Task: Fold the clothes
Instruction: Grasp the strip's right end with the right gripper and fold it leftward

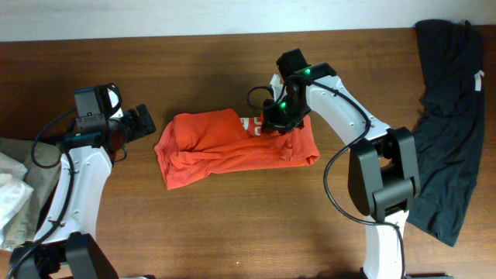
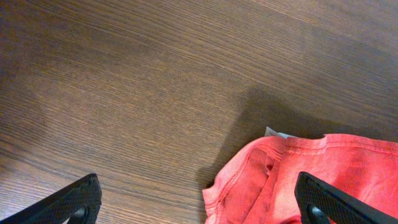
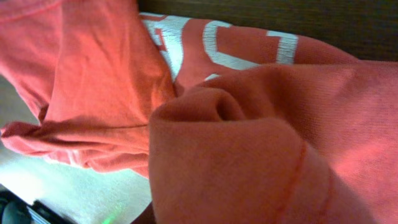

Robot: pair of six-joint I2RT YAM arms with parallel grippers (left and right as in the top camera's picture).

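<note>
You see red-orange T-shirt bunched at counter centre, partly doubled over, white lettering showing along its far edge. Right gripper down on that far edge beside lettering; your right wrist view is filled with rumpled fabric and fingers are hidden, so you cannot tell whether it is clenched or released. Left gripper near shirt's left end, apart from it, fingers spread wide, holding nothing. Black garment at right edge. Khaki and white clothes at left edge.
</note>
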